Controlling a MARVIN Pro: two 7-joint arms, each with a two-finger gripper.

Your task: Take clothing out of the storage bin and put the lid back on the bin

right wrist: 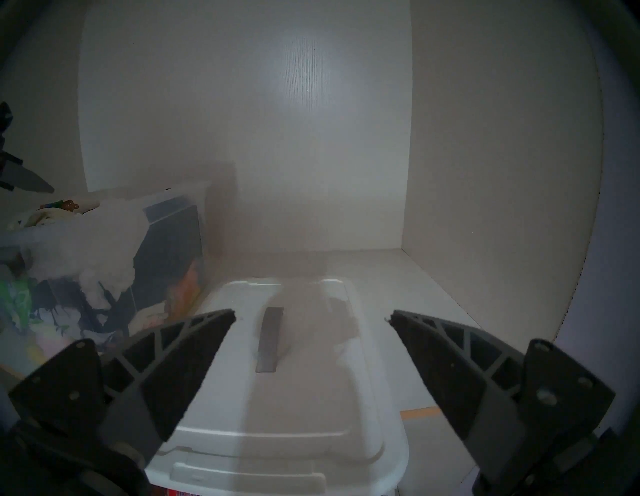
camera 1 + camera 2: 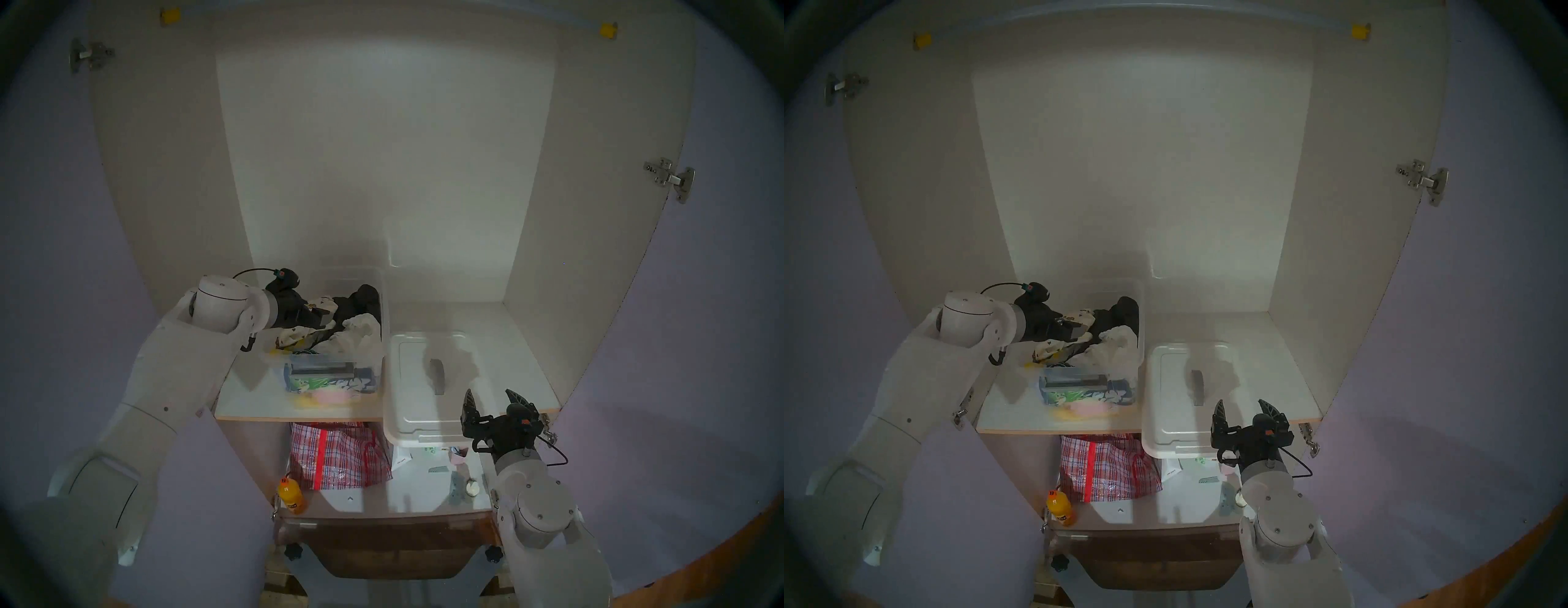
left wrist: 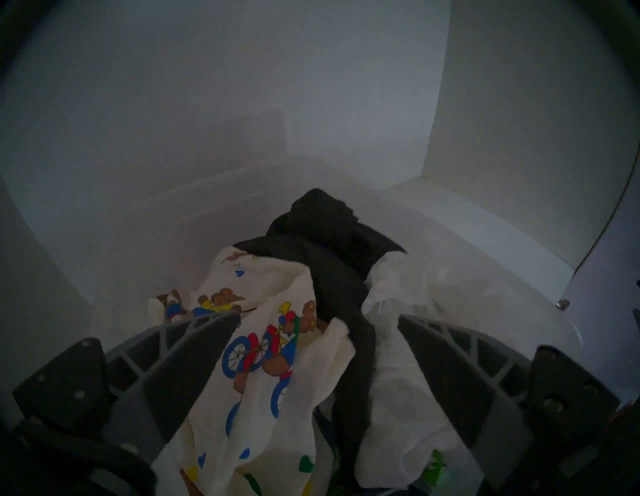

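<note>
Clothing: small cream-white soft garment, crumpled, printed with red, blue and green cartoon figures; lies atop the heap in the storage bin, a rectangular clear plastic box on the white cupboard shelf. At its 3 o'clock, a black cloth and a plain white cloth. Lid: white rigid plastic, rounded corners, grey strap handle, flat on the shelf at the bin's 3 o'clock. Left gripper: fingers spread wide, angled down over the garment, holding nothing. Right gripper: fingers wide apart, level, empty, near the lid's front edge.
</note>
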